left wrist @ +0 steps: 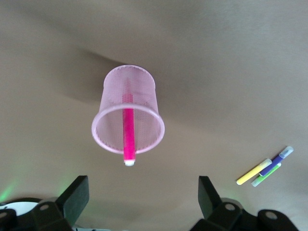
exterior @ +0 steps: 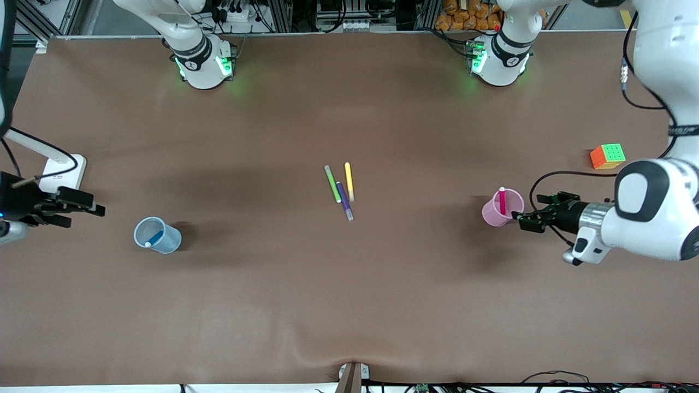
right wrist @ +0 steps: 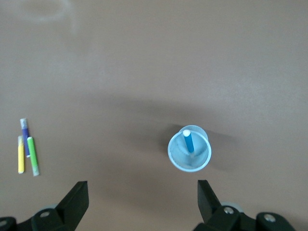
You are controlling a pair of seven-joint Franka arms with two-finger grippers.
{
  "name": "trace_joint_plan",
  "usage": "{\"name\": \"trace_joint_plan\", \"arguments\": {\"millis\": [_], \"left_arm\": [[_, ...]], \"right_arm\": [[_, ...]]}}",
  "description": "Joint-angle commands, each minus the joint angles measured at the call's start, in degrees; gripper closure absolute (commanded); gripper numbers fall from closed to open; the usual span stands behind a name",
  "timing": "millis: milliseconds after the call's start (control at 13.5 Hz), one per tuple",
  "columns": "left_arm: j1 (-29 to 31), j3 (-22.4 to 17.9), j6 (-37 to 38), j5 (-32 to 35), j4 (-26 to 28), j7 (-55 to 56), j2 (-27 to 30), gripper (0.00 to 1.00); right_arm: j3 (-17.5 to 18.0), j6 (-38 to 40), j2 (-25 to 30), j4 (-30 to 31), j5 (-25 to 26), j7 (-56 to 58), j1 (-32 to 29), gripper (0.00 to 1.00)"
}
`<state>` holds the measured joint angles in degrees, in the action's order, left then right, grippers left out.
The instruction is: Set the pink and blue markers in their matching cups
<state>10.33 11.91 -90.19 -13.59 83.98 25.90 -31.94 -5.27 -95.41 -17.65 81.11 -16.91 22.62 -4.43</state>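
Note:
The pale pink cup point(exterior: 503, 208) point(left wrist: 128, 110) stands toward the left arm's end of the table, with the pink marker point(exterior: 502, 200) point(left wrist: 128, 130) upright inside it, its pale end sticking out. Just beside that cup my left gripper point(exterior: 525, 221) point(left wrist: 142, 197) is open and holds nothing. The light blue cup point(exterior: 157, 235) point(right wrist: 189, 148) stands toward the right arm's end, and the blue marker point(exterior: 154, 238) point(right wrist: 188, 140) leans inside it. My right gripper point(exterior: 84, 214) point(right wrist: 143, 199) hangs open and empty, off to the table-end side of the blue cup.
Green point(exterior: 332, 184), yellow point(exterior: 349, 181) and purple point(exterior: 344, 201) pens lie together at the table's middle. A colour cube point(exterior: 607, 156) sits near the left arm's end. A white stand base point(exterior: 65, 169) rests near the right arm's end.

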Motion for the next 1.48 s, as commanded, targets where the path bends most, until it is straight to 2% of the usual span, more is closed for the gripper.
{"name": "trace_joint_plan", "arguments": {"millis": [0, 148, 369, 517, 665, 887, 961, 1182, 1404], "left_arm": [[-0.4, 0.04, 0.36, 1.72, -0.04, -0.41, 4.07, 0.0], [-0.31, 0.04, 0.36, 1.81, -2.32, -0.59, 5.74, 0.0], [-0.31, 0.04, 0.36, 2.07, -2.42, -1.2, 8.99, 0.0], [-0.4, 0.13, 0.1, 2.16, -2.42, -2.08, 11.19, 0.0], [-1.01, 0.39, -0.07, 4.78, -2.42, -2.96, 13.48, 0.0], [-1.11, 1.01, -0.16, 6.81, -2.42, -3.93, 15.59, 0.0], [-1.11, 1.36, -0.16, 8.21, -2.42, -3.93, 16.03, 0.0], [-0.76, 3.82, -0.34, 12.35, -2.33, -4.63, 18.93, 0.0], [-0.84, 3.91, -0.43, 12.62, -2.07, -6.82, 21.56, 0.0]], "right_arm": [[-3.23, 6.27, -0.28, -4.29, 3.11, -5.62, 2.84, 0.0], [-7.45, 11.8, 2.0, -4.38, 5.12, -9.42, 6.17, 0.0], [-7.3, 19.98, 5.96, -4.65, 12.41, -16.43, 7.68, 0.0], [-6.68, 21.32, 8.24, -3.42, 12.95, -21.03, 5.68, 0.0], [-7.03, 18.01, 12.01, 1.74, 13.22, -22.69, 5.23, 0.0], [-6.59, 10.8, 21.23, 16.05, 14.8, -24.9, 5.05, 0.0], [-6.16, 9.99, 22.3, 17.66, 15.5, -24.9, 4.96, 0.0], [-2.38, 8.41, 21.7, 15.76, 19.71, -24.9, 4.17, 0.0], [-2.29, 9.1, 17.4, 8.47, 19.11, -24.29, 3.12, 0.0]]}}
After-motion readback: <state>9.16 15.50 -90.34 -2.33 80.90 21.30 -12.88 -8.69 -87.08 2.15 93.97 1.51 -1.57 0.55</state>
